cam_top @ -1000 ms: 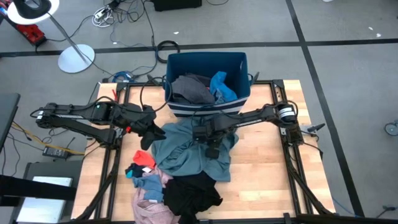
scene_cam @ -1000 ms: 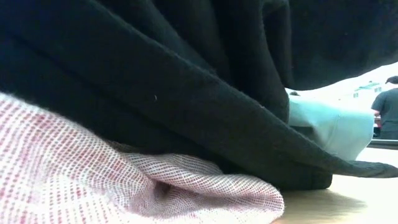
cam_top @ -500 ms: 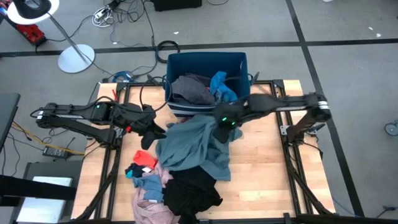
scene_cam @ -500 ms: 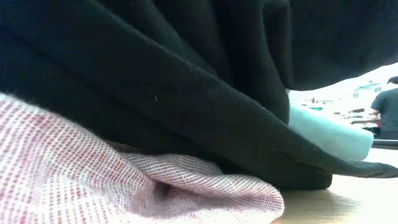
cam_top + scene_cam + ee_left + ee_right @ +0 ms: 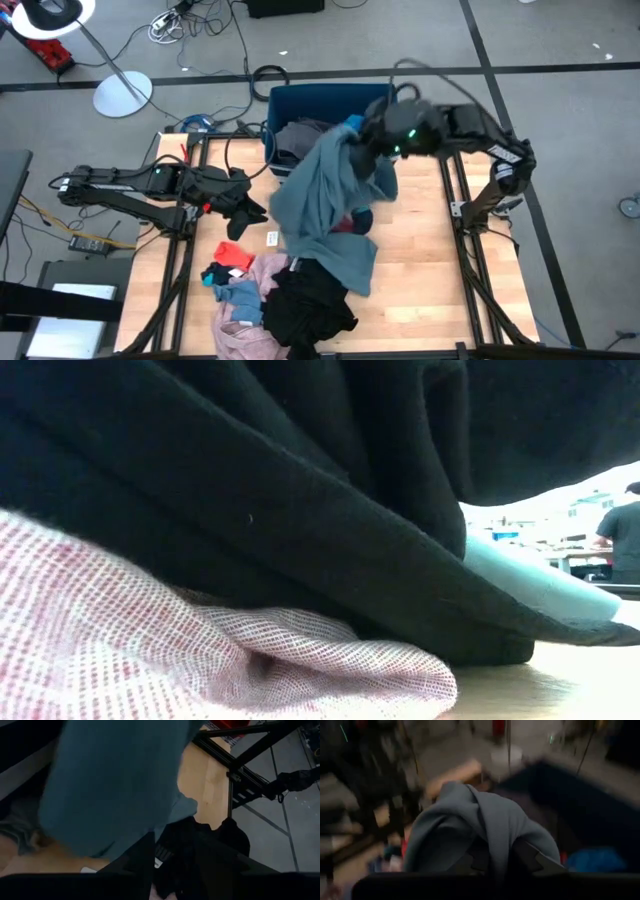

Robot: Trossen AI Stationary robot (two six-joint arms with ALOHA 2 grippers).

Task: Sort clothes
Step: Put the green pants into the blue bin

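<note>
Teal garment (image 5: 325,205) — clamped, right gripper (image 5: 372,140)

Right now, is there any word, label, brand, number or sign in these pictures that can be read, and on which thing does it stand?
None can be read.
Small white tag on the table beside the teal garment: too small to read.
Black garment: a white mark, too blurred to read.

Both robot arms were dark and jointed. The left arm (image 5: 130,185) was long and thin, with a small green light and a red spot. The right arm (image 5: 480,130) bore a green light and a looping black cable.
</note>
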